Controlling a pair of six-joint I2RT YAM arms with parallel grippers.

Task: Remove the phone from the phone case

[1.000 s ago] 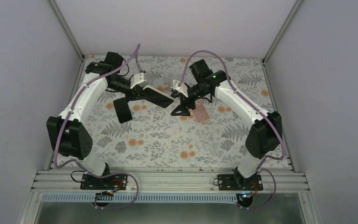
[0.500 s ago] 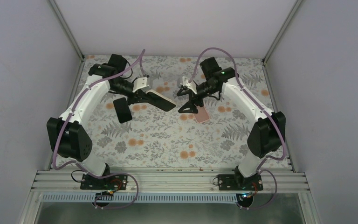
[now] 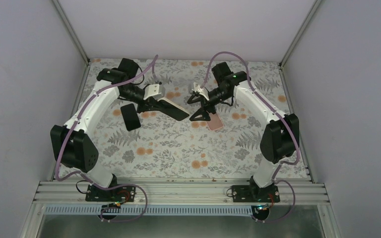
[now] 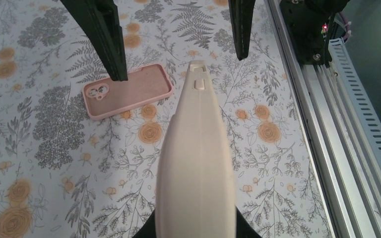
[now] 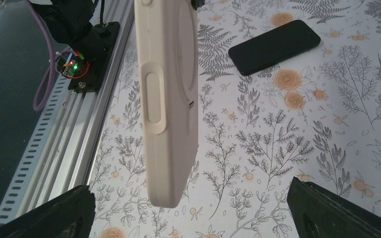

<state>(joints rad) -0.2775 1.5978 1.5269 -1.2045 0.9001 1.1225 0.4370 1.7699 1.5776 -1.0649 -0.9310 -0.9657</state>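
No legible text, brand or number, none on cream phone case point(image 4: 196, 163), pink case point(image 4: 127, 90), black phone point(image 5: 275, 46)

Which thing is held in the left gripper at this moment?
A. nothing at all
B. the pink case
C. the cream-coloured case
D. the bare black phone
C: the left gripper is shut on the cream-coloured case, which it holds above the table, while the pink case and the black phone both lie flat on it.
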